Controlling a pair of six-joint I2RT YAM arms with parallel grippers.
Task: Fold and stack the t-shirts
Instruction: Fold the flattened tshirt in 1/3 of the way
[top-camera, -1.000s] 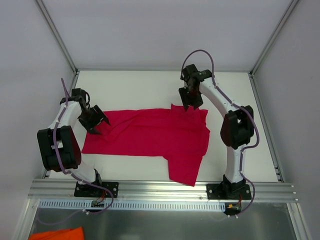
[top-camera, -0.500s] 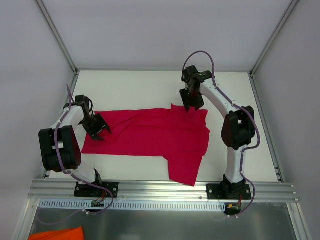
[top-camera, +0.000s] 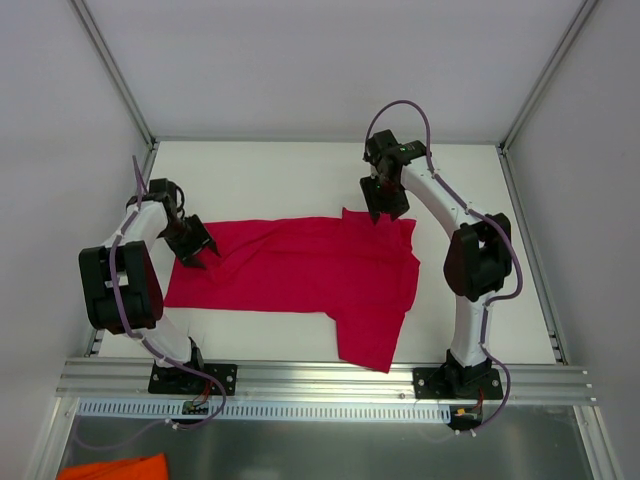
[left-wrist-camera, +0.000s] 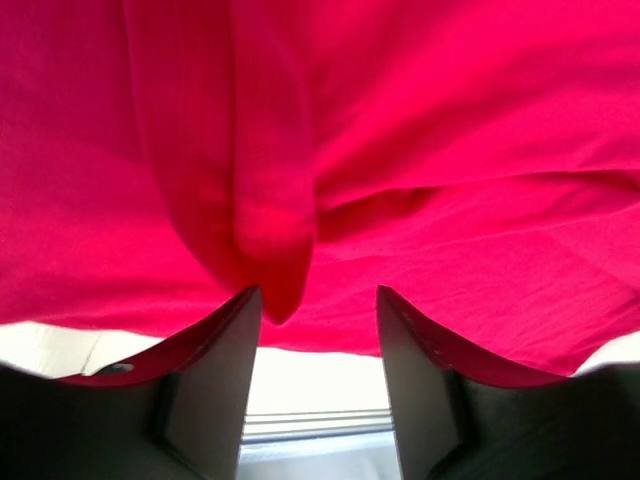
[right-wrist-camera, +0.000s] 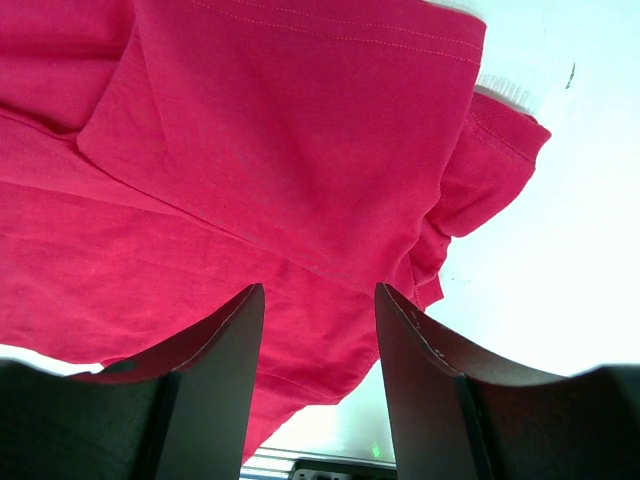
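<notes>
A plain crimson t-shirt (top-camera: 300, 265) lies spread flat on the white table (top-camera: 280, 180), with one sleeve reaching toward the front rail. My left gripper (top-camera: 197, 250) stands at the shirt's left edge, open. In the left wrist view a hanging fold of the t-shirt (left-wrist-camera: 275, 270) touches the tip of the left finger (left-wrist-camera: 215, 380), and nothing is pinched in the left gripper (left-wrist-camera: 318, 300). My right gripper (top-camera: 383, 212) hovers over the shirt's far right corner. In the right wrist view the right gripper (right-wrist-camera: 318, 295) is open above the t-shirt (right-wrist-camera: 250, 150).
An aluminium rail (top-camera: 320, 380) runs along the near edge by the arm bases. An orange cloth (top-camera: 110, 468) lies below it at the bottom left. White walls with metal posts close in the table on three sides.
My left gripper has narrowed a little. The right arm and the shirt have hardly moved.
</notes>
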